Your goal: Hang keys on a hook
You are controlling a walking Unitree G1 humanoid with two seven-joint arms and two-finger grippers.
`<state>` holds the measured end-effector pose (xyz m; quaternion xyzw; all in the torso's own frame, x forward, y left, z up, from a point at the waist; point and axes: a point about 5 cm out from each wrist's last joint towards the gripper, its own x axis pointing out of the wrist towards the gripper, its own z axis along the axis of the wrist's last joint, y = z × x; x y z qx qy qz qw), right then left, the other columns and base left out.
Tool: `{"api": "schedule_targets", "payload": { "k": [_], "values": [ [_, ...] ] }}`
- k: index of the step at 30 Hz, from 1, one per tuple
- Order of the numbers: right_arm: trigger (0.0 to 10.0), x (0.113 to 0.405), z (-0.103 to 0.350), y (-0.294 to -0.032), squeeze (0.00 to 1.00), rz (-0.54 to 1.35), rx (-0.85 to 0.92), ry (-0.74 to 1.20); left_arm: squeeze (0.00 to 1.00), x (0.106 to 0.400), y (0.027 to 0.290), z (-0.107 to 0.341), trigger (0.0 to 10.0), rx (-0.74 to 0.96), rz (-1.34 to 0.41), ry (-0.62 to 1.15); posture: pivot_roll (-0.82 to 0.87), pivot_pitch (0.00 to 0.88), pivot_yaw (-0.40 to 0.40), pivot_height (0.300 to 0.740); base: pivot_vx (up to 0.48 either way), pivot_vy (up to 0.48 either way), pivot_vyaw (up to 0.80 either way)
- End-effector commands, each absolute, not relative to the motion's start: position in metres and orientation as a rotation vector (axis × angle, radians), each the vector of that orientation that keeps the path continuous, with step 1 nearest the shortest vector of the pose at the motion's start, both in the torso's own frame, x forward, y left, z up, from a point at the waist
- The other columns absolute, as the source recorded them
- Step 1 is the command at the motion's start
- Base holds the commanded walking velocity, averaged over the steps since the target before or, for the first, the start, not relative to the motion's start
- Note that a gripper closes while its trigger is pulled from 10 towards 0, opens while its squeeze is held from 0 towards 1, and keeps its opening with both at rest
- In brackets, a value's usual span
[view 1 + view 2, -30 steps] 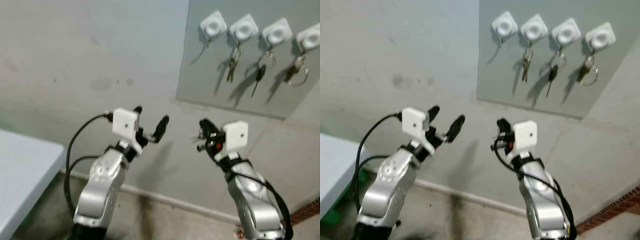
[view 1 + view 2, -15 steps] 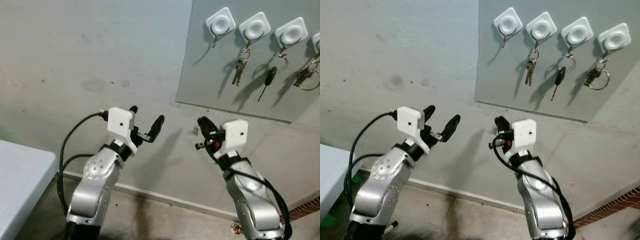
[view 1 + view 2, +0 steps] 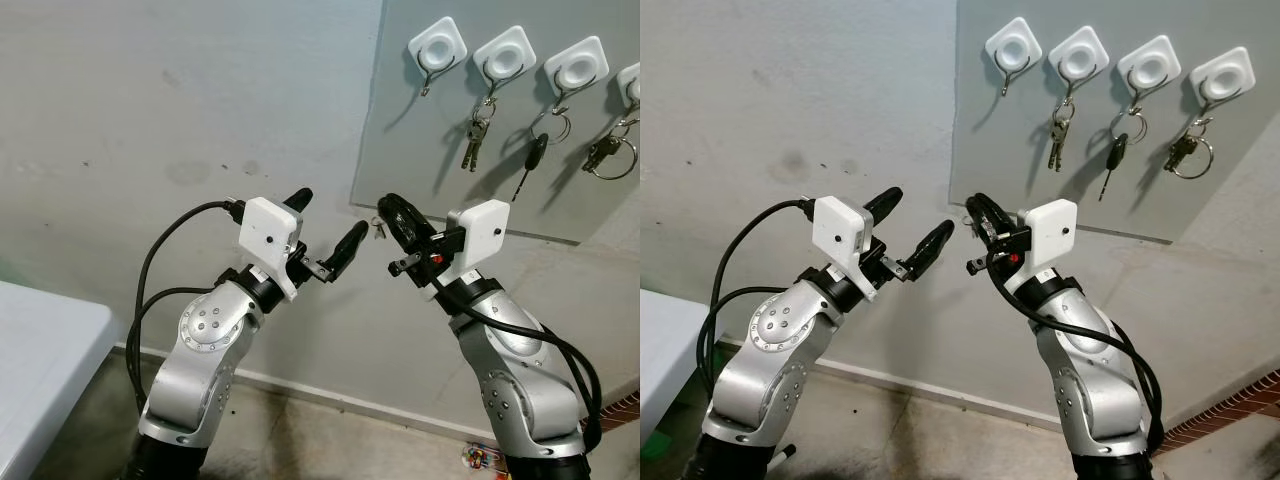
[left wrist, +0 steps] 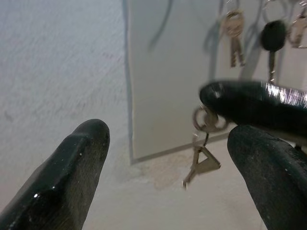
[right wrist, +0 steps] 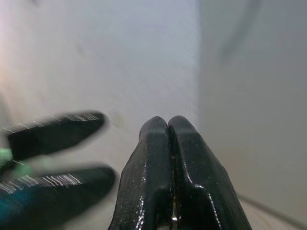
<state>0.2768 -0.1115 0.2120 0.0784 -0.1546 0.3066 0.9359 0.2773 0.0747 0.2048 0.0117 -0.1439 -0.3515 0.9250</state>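
1. Left wrist view shows you the right gripper (image 4: 211, 103) with jaws closed on the key ring (image 4: 205, 120), its key dangling below the board's (image 3: 440, 130) lower corner.
2. Your left gripper (image 3: 328, 222) has its jaws wide apart, holding nothing, just beside it.

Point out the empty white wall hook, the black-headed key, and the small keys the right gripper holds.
Empty white wall hook (image 3: 1012, 47): right eye view, its white plate.
Black-headed key (image 3: 1119, 152): right eye view, its black head.
Small keys (image 4: 202, 162): left wrist view, dangling blade, below right gripper (image 3: 978, 208).

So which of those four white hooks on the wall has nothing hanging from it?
The leftmost hook, the end one nearest the bare wall. Its three neighbours each carry keys: a small bunch, a black-headed key and another bunch on a large ring.
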Motion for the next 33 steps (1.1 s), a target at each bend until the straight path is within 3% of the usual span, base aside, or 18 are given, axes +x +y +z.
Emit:
{"api": "schedule_targets", "payload": {
  "k": [1,16,33],
  "values": [
    [10.0,0.274,0.224,-0.109,0.0,0.665,0.176,-0.352,0.0,0.275,0.071,0.212,10.0,0.034,-0.754,-0.322,-0.04,0.088,0.008,0.74,0.0,0.0,0.0],
    [10.0,0.28,0.259,-0.123,0.0,0.684,0.295,-0.459,0.0,0.28,0.083,0.236,10.0,0.049,-0.749,-0.397,-0.03,0.077,-0.006,0.74,0.0,0.0,0.0],
    [10.0,0.289,0.28,-0.121,0.0,0.72,0.339,-0.52,0.0,0.283,0.076,0.244,10.0,0.039,-0.776,-0.427,-0.02,0.047,-0.013,0.74,0.0,0.0,0.0]
  ]
}}
